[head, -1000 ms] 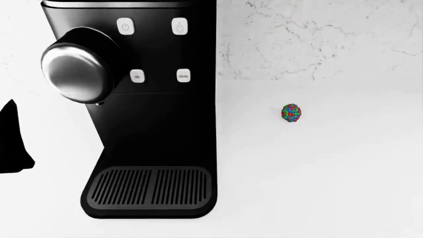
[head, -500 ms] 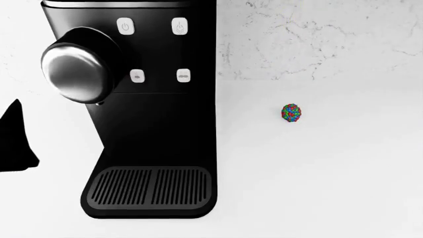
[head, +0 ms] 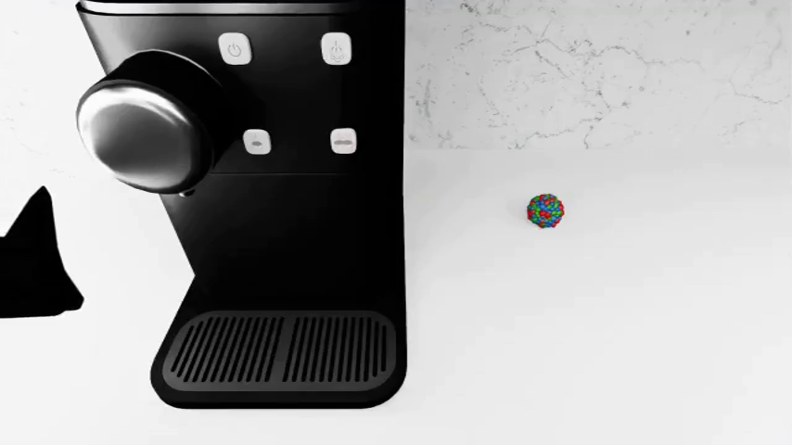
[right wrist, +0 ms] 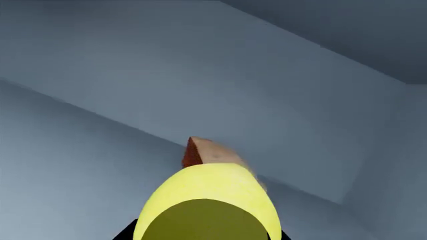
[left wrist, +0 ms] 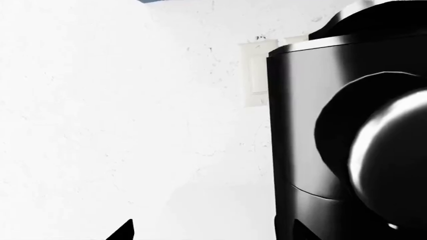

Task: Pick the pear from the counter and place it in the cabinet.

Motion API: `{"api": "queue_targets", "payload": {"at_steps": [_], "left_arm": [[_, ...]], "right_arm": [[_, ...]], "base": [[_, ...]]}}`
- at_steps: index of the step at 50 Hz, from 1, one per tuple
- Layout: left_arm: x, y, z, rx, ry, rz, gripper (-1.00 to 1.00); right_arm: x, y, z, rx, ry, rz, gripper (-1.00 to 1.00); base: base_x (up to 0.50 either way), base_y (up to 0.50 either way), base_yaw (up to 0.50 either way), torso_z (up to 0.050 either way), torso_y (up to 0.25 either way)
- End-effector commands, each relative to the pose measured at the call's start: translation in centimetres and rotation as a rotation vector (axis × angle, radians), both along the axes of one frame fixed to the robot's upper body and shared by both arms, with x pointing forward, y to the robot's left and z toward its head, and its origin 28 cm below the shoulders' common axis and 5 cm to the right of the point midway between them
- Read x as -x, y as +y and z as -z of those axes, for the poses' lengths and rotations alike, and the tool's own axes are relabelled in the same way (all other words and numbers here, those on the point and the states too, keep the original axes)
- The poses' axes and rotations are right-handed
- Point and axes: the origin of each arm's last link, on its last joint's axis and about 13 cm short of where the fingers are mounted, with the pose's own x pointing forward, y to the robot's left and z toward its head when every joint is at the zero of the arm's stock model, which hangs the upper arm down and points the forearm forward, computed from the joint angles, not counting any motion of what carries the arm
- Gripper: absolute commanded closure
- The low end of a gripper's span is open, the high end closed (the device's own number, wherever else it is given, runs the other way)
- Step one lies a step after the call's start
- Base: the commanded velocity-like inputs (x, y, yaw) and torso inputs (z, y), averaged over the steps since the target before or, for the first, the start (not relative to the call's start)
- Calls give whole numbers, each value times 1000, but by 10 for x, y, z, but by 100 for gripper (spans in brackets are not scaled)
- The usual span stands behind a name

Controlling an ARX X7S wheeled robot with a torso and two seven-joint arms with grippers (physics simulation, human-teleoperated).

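Right wrist view: pear (right wrist: 208,202) fills the near edge, yellow with a brown stem, held in the right claw (right wrist: 208,235), only dark slivers of it visible beside the fruit; grey-blue cabinet panels (right wrist: 133,85) behind. Head view: black coffee machine (head: 291,222) on the white worktop (head: 619,352), speckled ball (head: 546,211) at its 3 o'clock, well apart. Left claw (head: 31,264), dark shape at 9 o'clock of the machine; opening: cannot tell.
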Motion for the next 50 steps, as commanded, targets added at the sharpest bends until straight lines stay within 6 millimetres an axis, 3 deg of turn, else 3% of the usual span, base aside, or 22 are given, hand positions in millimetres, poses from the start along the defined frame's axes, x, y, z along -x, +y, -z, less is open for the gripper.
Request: {"api": "queue_targets", "payload": {"at_steps": [1,24,25,43,50], "left_arm": [[-3,0,2,-1,4,1,-100],[-5,0,1,-4,5,-6,-100],[-5,0,1,-4,5,-6,-100],[-4,0,0,-4,2,-8,-100],[-4,0,0,-4,0,-7,-100]], "right_arm": [[-14,0,4,24,59,28,100],[-32,1,11,4,98,-16,100],[-32,1,11,5,95,-11,-100],[-28,0,8,19,68,3,-100],[-15,0,-3,47,-57,30,-100]], "base": [[0,0,0,0,0],[5,1,3,0,0],[18,5,13,0,0],[16,5,13,1,0],[12,4,10,1,0]]}}
